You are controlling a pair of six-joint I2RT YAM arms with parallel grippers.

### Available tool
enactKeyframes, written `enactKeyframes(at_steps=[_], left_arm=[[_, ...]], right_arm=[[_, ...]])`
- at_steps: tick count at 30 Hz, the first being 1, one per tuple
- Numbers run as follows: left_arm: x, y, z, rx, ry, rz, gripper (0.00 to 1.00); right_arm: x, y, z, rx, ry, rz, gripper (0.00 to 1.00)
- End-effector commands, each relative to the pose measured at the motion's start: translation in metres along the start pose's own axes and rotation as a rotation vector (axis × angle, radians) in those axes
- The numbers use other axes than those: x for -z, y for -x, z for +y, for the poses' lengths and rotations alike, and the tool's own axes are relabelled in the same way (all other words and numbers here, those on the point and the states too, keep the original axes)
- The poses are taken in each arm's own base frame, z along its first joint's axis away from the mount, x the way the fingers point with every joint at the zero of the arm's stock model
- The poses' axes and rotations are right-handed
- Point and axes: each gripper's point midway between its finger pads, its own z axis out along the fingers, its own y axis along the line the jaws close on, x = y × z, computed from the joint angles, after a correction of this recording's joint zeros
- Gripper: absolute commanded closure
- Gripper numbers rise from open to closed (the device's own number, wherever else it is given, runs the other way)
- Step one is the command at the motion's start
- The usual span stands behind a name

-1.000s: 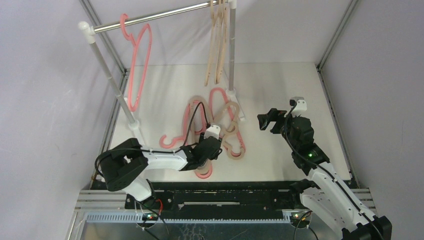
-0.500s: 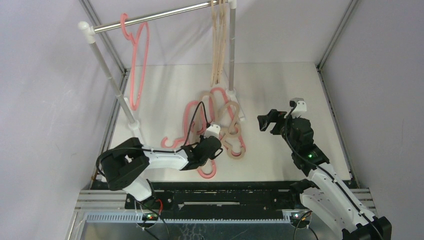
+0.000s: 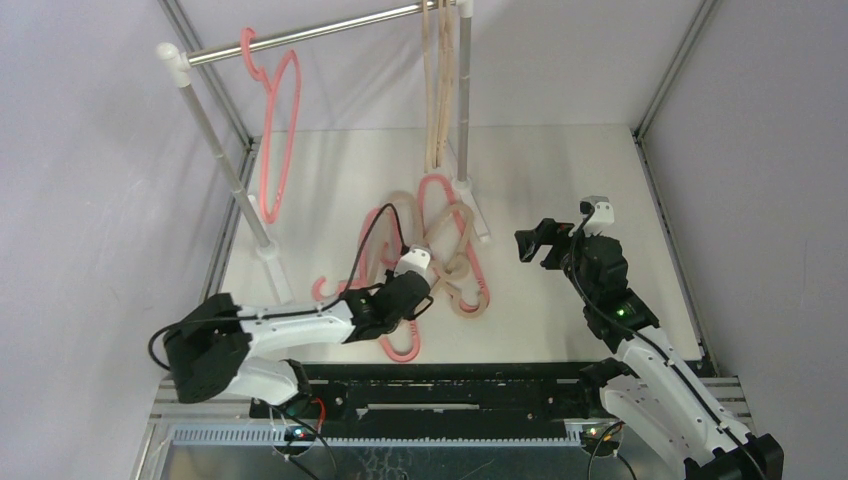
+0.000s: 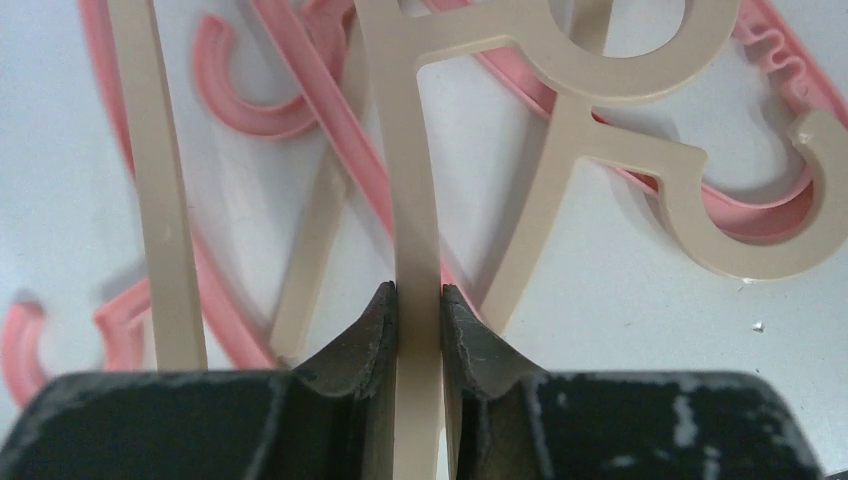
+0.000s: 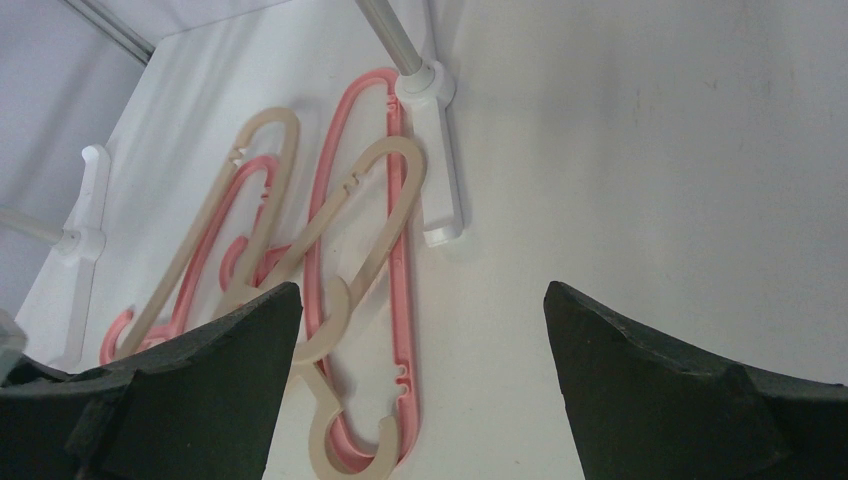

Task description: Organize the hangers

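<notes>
Presently found left claw (image 4: 418, 300) clenched on the straight bar of a beige hanger (image 4: 412, 180), both pads tight against it in the left wrist view. Saw that bar running up and away from the claw, among other beige bars and hooks. Noted it lying within the pile (image 3: 440, 245) at mid-counter, crossing over pink hangers, with another beige bar alongside to the left. Cannot tell whether it is lifted off the counter (image 3: 560, 170) or resting on it. Logged left arm stretched low from its base, claw at the pile's near-left edge, a pink hook poking out toward the near edge just below it.

Found right claw (image 5: 422, 295) released, fingers spread wide, nothing between them. Placed it above the counter, right of the pile and apart from it. Saw through its camera beige and pink hangers interleaved flat on the counter, just beside the post foot (image 5: 437, 200).

Recorded one pink hanger (image 3: 278, 130) hooked on the rail (image 3: 310, 35) near its left end. Recorded beige hangers (image 3: 437, 90) bunched at the rail's right end, hanging close against the right post; cannot tell their number.
</notes>
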Motion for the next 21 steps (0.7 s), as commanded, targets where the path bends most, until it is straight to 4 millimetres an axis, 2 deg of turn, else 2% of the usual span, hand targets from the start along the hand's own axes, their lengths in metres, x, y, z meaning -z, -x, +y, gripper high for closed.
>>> enactKeyframes(at_steps=[1,7,12,16,21], left_arm=[[0.018,0.034,0.015,0.013,0.053,-0.088,1.0],[0.035,0.054,0.026,0.08,0.059,-0.172,1.0],[0.049,0.078,0.053,0.174,0.099,-0.251,1.0],[0.063,0.104,0.068,0.287,0.055,-0.34,1.0],[0.09,0.152,0.078,0.386,-0.01,-0.479,1.0]], right_arm=[[0.0,0.015,0.004,-0.022,0.014,-0.058,0.01],[0.001,0.015,0.005,-0.024,0.02,-0.058,0.02],[0.001,0.015,0.006,-0.029,0.027,-0.059,0.02],[0.001,0.015,0.008,-0.03,0.037,-0.057,0.02],[0.001,0.016,0.01,-0.031,0.046,-0.059,0.02]])
